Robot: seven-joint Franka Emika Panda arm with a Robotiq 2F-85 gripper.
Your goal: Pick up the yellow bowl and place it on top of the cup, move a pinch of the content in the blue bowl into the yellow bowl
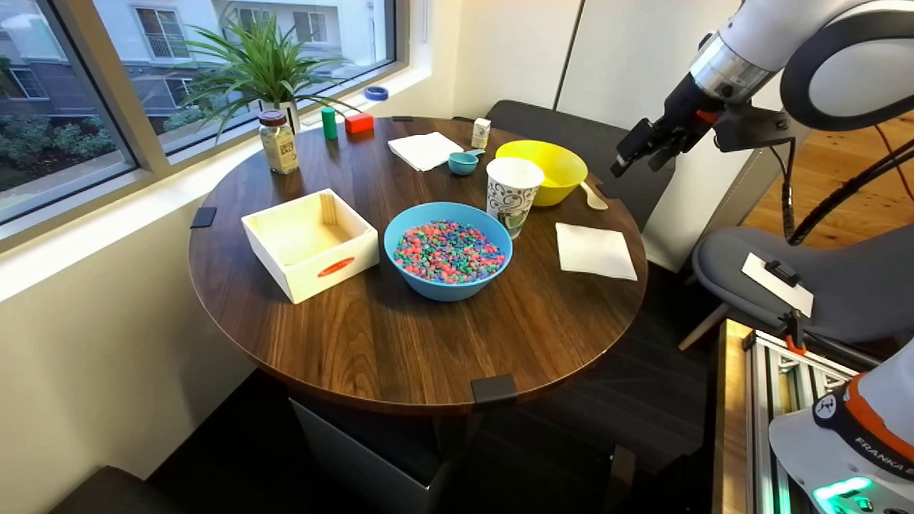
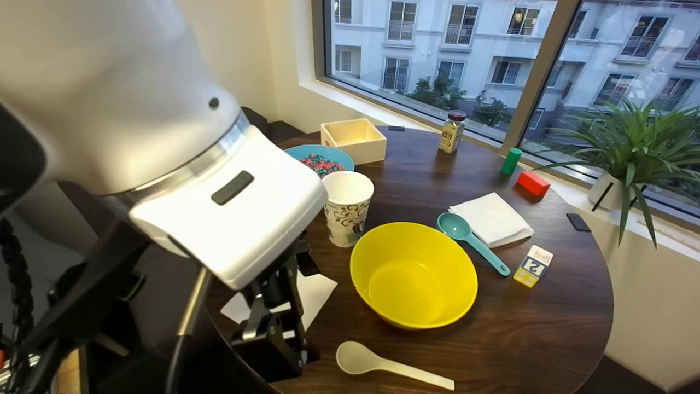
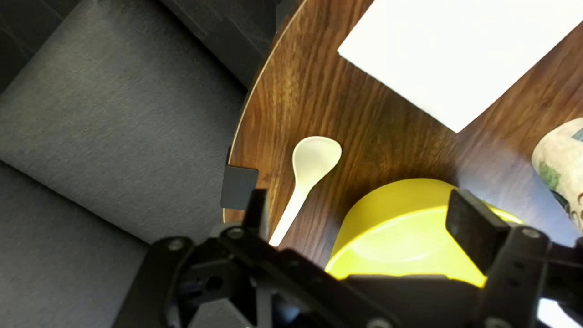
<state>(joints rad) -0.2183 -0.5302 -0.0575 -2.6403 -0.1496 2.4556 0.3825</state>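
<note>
The yellow bowl sits upright on the round table, behind the cup in that exterior view; it also shows in an exterior view and the wrist view. The white patterned cup stands upright between the bowls; it also shows at the wrist view's right edge. The blue bowl holds the multicoloured content and is outside the wrist view. My gripper is open and empty, above the table beside the yellow bowl. In the wrist view its fingers are wide apart, one overlapping the bowl's image.
A pale spoon lies near the table edge beside the yellow bowl. A teal scoop, napkins, a letter block, a wooden tray and a spice jar stand around. A grey chair is beyond the edge.
</note>
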